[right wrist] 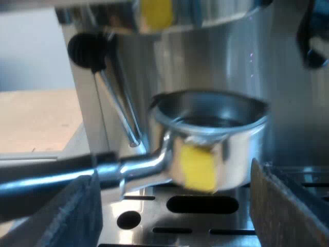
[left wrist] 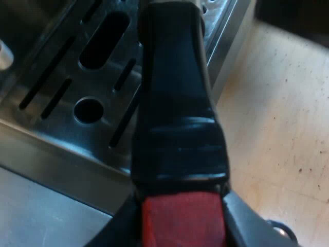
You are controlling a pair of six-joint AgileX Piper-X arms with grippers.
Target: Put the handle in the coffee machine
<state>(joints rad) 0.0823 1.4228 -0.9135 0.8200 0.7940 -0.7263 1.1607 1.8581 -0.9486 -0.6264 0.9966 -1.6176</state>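
Your left gripper point(left wrist: 182, 229) has its fingers point(left wrist: 252, 221) closed on the red end point(left wrist: 182, 218) of the handle point(left wrist: 175, 103), one finger on each side of it. From there the dark handle runs out over the slotted drip tray point(left wrist: 67, 92), with the wooden tabletop point(left wrist: 277, 128) just beside the tray's edge. From your right wrist you can see the holder point(right wrist: 216, 139) carried at the front of the espresso machine point(right wrist: 247, 62). Its metal basket is above the tray and below the machine's head, close under it but apart from it as far as the view lets you judge. The basket sits roughly level, and a yellow patch point(right wrist: 198, 167) on its wall faces the camera. Your right gripper point(right wrist: 175, 211) holds nothing: its fingers point(right wrist: 69, 216) stand wide apart, one on each side of the basket, near it but not touching. By my reading, the pick-up and the carry to the machine are done. What is left is to raise the basket into the head, turn the handle until it locks, and let go. Counting what you have there: one holder with its one handle, one machine, one drip tray with round holes and long oval openings among several slots, one steam wand point(right wrist: 115, 103) topped by a black knob point(right wrist: 88, 50), and two grippers.
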